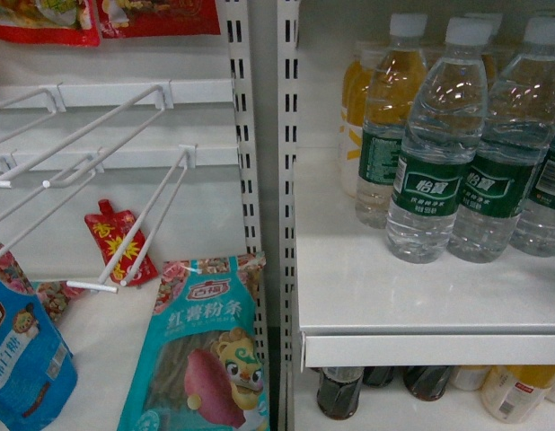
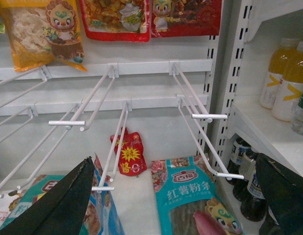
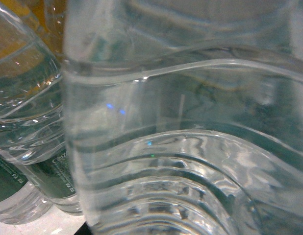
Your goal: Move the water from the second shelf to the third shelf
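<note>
water bottle (image 3: 190,147): upright, fills the right wrist view, so right arm is nearer
left gripper (image 2: 176,196): wide open, holds nothing
right gripper: cannot tell

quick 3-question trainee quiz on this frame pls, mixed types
1. True or false: the water bottles stand on the same shelf as the yellow drink bottles.
2. What hangs on the white peg hooks in the left bay? A) snack bags B) nothing C) cola
3. Fill in: the left gripper faces the ___ bay, jaws wide apart.

Key: 1 true; 2 B; 3 left
</note>
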Available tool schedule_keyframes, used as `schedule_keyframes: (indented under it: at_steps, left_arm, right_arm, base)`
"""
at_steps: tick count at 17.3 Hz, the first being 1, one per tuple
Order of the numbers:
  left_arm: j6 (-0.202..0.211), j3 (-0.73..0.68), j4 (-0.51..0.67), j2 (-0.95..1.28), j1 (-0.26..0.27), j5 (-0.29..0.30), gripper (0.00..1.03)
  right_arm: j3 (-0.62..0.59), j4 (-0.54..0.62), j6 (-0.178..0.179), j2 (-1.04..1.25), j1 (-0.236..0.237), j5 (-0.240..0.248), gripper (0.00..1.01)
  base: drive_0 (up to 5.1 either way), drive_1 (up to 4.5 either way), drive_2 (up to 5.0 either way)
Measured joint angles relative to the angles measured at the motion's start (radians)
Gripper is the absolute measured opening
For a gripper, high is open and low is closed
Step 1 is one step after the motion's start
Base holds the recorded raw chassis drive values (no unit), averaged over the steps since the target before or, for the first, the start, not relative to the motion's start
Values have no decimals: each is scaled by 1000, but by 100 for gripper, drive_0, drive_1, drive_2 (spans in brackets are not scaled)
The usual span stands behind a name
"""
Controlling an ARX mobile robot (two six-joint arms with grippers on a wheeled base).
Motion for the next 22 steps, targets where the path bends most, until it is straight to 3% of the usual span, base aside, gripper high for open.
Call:
schedule_keyframes:
  at_steps: [11,16,22]
  left_arm:
    - [0,0,0,0,0,0,98]
    - [0,0,0,0,0,0,98]
    - [0,0,0,0,0,0,98]
  right_arm:
    - [70,1,-3,112,18,28,41]
    - [71,23,-6,93,-2,10,98]
    - [26,-74,-1,-59,-22,-56,98]
  base:
    - [0,0,0]
    - [0,0,0]
    - [0,0,0]
